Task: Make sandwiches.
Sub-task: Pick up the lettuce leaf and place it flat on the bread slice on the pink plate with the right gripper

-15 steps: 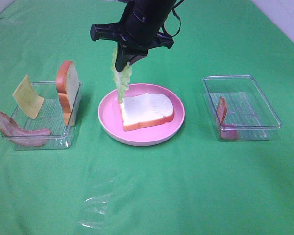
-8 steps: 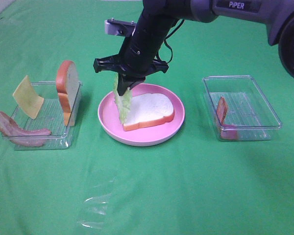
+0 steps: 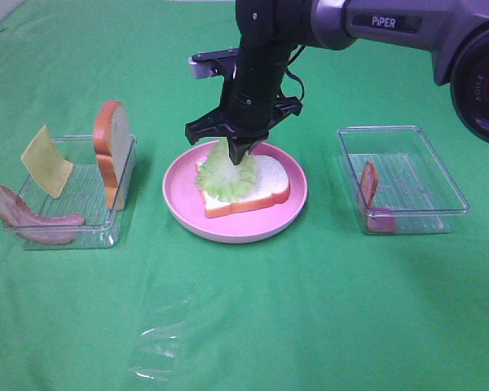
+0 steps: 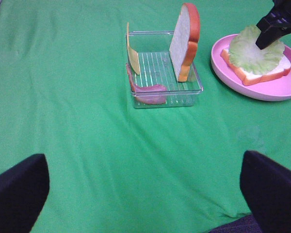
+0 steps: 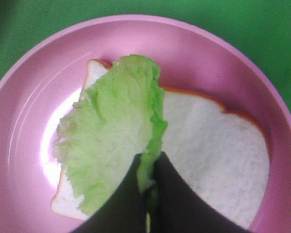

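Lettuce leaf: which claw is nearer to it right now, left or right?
Right. The right claw is shut on the lettuce leaf, over the bread slice on the plate. The left claw hangs open, far off to the front left of the plate.

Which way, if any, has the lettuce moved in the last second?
Yes. Against the pink plate, the lettuce leaf came down and rightward: from hanging over its left rim to lying on the bread slice, pinched in the right hand.
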Controlling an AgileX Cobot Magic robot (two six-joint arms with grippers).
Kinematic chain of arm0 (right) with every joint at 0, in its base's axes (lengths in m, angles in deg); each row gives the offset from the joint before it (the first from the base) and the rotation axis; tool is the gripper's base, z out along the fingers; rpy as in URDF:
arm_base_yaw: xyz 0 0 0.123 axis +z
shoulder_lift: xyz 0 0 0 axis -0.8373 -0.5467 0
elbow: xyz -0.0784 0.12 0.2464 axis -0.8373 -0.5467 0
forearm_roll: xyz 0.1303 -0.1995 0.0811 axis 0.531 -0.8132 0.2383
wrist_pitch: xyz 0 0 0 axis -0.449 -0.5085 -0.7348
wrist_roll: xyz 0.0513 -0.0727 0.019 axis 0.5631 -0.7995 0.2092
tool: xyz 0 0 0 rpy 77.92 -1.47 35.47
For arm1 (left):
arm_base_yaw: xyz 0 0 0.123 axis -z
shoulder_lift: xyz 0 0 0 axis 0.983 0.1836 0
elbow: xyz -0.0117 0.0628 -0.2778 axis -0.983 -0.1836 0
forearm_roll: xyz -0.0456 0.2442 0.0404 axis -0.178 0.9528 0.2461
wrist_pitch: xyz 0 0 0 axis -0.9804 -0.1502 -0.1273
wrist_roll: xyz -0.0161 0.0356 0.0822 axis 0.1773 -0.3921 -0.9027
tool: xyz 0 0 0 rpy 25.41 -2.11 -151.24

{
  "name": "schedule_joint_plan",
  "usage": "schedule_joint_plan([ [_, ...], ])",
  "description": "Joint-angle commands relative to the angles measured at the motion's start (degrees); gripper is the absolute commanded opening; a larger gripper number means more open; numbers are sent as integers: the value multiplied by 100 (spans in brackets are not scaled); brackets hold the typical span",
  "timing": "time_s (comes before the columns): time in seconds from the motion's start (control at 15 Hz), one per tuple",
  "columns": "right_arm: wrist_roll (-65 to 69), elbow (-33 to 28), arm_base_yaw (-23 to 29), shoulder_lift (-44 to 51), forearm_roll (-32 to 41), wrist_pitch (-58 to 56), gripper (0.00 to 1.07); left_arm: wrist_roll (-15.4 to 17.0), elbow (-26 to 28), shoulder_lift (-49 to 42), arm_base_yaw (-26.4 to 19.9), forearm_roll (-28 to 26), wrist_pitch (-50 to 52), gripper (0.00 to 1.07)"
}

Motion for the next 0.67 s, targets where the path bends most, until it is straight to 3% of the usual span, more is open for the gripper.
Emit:
schedule_joint_plan([
  [0.07, 69, 17, 0, 23, -57, -80, 0, 23, -6, -74, -11, -11, 34, 100],
  [0.47, 63, 17, 0, 23, -97, -189, 0, 23, -6, -74, -11, -11, 34, 100],
  [0.53, 63, 17, 0, 23, -132, -229, 5, 23, -6, -74, -11, -11, 34, 100],
  [0.67, 80, 17, 0, 23, -258, -275, 31, 23, -6, -74, -11, -11, 34, 100],
])
